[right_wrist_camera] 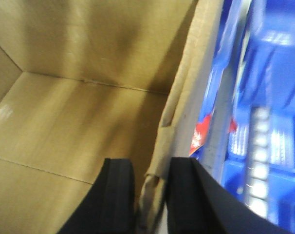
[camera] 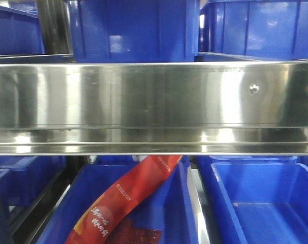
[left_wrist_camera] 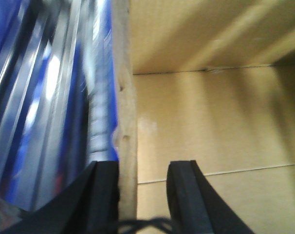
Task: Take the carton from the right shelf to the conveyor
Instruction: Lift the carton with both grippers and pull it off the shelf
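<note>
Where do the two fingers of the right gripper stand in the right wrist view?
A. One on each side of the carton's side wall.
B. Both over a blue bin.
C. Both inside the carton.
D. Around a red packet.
A: the right gripper straddles the wall edge of the carton, one finger inside and one outside.

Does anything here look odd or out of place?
A red packet lies slanted in a blue bin below the steel rail. The carton wall looks crumpled between the right fingers.
</note>
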{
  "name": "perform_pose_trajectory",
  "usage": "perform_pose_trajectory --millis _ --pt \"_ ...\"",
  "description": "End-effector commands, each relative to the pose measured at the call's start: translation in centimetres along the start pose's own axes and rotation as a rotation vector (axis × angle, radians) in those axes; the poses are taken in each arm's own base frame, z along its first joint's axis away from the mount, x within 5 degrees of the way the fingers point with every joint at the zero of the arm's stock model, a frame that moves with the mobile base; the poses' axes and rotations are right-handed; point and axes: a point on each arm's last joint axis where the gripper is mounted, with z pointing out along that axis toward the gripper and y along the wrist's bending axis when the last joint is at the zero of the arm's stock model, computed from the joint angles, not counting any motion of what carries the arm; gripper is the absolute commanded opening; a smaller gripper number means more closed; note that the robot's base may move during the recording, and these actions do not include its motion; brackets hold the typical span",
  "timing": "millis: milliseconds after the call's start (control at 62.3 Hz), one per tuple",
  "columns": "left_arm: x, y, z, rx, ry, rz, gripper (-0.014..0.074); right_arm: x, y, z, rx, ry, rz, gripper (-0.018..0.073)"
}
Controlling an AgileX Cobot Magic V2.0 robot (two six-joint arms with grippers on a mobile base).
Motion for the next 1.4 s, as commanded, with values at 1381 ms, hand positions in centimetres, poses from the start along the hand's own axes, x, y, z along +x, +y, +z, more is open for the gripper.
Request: perform_pose_trajectory --millis 1381 --pt "5.2 -6.1 0.2 0.136 0.130 0.056 -0.0016 5.5 -1.1 -1.9 0.039 0.046 -0.045 -0.0060"
